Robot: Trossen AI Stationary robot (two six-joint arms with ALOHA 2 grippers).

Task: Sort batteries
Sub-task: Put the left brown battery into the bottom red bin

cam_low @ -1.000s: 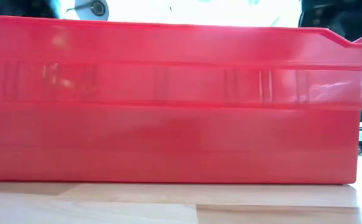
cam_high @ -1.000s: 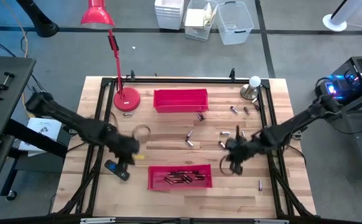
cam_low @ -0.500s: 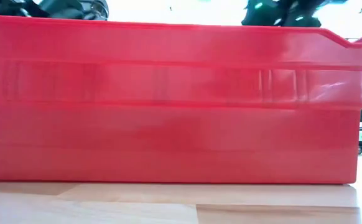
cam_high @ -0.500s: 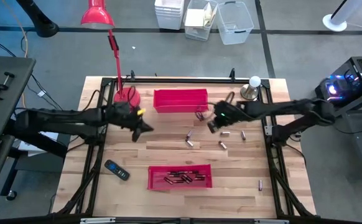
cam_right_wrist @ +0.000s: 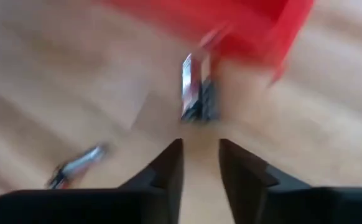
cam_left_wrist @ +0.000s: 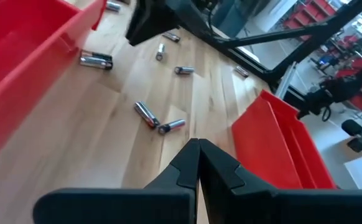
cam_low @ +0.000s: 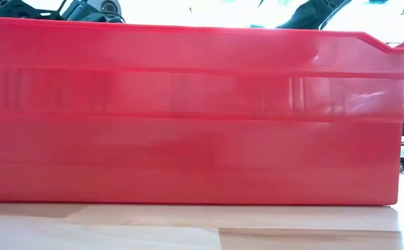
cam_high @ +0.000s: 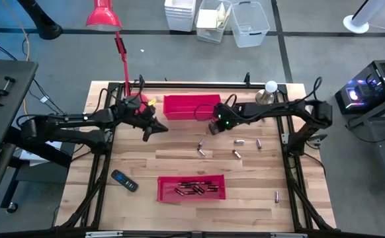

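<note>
Loose batteries lie on the wooden table, among them a pair (cam_high: 201,147) at the middle and others (cam_high: 240,141) to the right. A far red tray (cam_high: 191,106) stands empty. A near red tray (cam_high: 191,188) holds several batteries. My left gripper (cam_high: 154,127) hovers shut by the far tray's left end, above the table (cam_left_wrist: 198,155). My right gripper (cam_high: 213,125) is slightly open just in front of the far tray's right end. Ahead of its fingertips (cam_right_wrist: 199,163) two batteries (cam_right_wrist: 196,93) lie side by side against the tray's corner.
A red desk lamp (cam_high: 134,102) stands at the far left, close behind my left gripper. A black handset (cam_high: 124,180) lies near the left. A white bulb on a stand (cam_high: 266,94) sits at the far right. A lone battery (cam_high: 276,196) lies near the right.
My left gripper has swung from beside the handset toward the table's far edge, to the far tray's left end. My right gripper has travelled from the right middle toward the far edge and left, to the far tray's right end. The batteries have stayed in place.
</note>
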